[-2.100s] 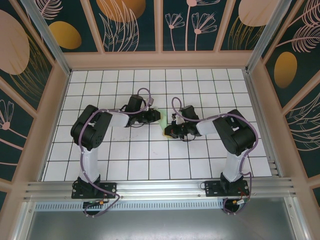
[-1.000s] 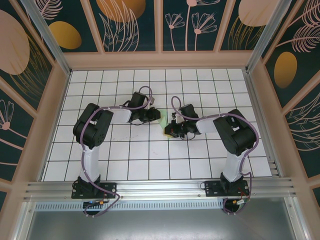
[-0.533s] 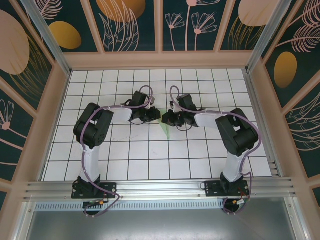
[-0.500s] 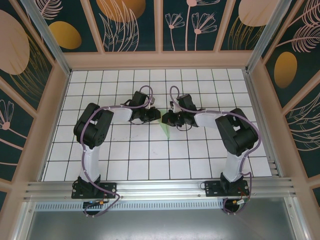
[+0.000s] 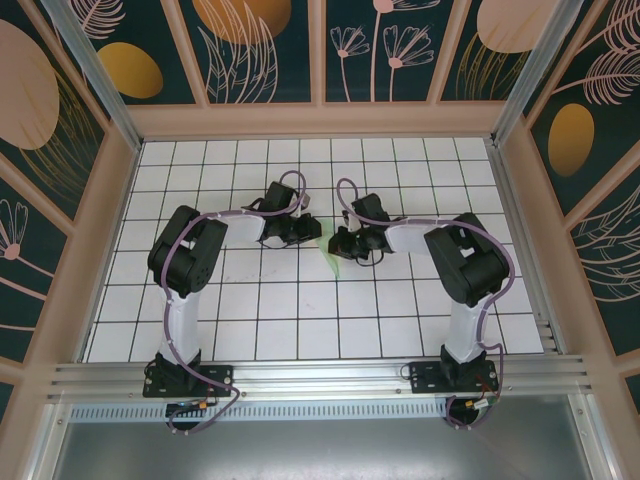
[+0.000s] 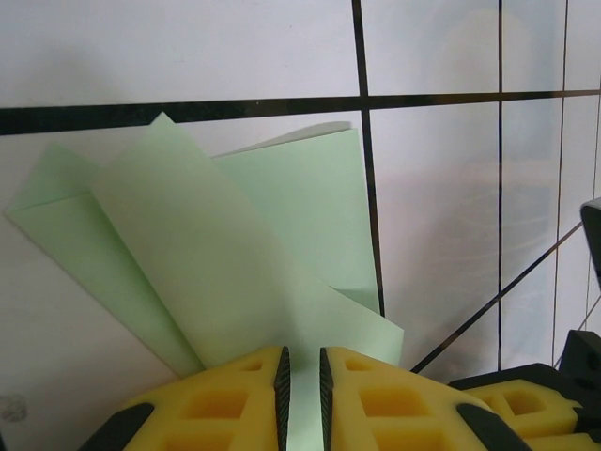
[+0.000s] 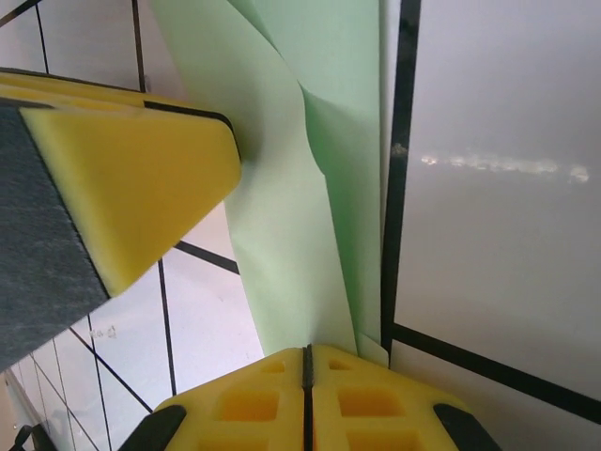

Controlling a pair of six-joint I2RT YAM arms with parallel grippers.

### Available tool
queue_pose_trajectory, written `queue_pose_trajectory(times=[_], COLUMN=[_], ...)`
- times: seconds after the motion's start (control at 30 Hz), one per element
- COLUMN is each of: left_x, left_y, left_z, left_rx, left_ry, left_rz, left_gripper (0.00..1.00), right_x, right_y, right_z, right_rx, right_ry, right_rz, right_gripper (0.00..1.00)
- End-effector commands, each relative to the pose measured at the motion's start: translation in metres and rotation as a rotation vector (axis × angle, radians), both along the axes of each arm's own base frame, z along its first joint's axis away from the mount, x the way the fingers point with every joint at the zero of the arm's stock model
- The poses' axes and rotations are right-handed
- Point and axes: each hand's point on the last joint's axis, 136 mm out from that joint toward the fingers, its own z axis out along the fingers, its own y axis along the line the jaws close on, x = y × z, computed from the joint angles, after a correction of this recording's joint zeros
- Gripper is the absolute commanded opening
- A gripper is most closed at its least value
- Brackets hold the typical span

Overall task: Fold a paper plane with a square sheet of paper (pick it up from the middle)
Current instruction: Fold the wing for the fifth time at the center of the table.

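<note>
Left tool (image 6: 302, 362): pads a little apart, over the folded paper sheet (image 6: 235, 244). Right tool (image 7: 307, 352): pads pressed tight on an edge. Sheet at centre of table (image 5: 300, 320), layers fanned, between both tools. Arms bent inward, elbows out, wrists meeting at table centre.

No legible txt or labels

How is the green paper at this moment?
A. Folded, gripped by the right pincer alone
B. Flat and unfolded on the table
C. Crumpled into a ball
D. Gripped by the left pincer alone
A: the green paper shows folded layers, and it runs beneath the fingers of the left pincer and into the shut right pincer.
</note>
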Motion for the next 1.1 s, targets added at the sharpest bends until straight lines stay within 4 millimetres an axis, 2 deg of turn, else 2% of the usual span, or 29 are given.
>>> queue_pose_trajectory(times=[0.0,0.13,0.3,0.43,0.73,0.9,1.07], left_x=[-0.002,-0.003,-0.003,-0.004,-0.004,-0.004,-0.004], left_y=[0.037,0.037,0.037,0.038,0.038,0.038,0.038], left_z=[-0.063,-0.063,-0.064,-0.065,-0.067,-0.066,-0.067], left_rx=[0.206,0.205,0.207,0.208,0.209,0.212,0.213], left_ry=[0.059,0.061,0.061,0.066,0.069,0.067,0.068], left_rz=[0.081,0.079,0.079,0.078,0.080,0.079,0.078], left_gripper=[0.21,0.21,0.21,0.21,0.21,0.21,0.21], right_x=[-0.002,-0.008,-0.015,-0.016,-0.020,-0.020,-0.021], right_y=[0.015,0.023,0.019,0.017,0.036,0.030,0.024], right_z=[0.019,0.029,0.024,0.029,0.013,-0.001,-0.002], right_rx=[-0.007,-0.013,-0.076,-0.093,-0.100,-0.121,-0.103], right_ry=[-0.062,-0.090,-0.094,-0.101,-0.062,-0.032,-0.024], right_rz=[0.056,0.077,0.069,0.062,0.096,0.079,0.067], right_gripper=[0.09,0.10,0.09,0.10,0.10,0.10,0.10])
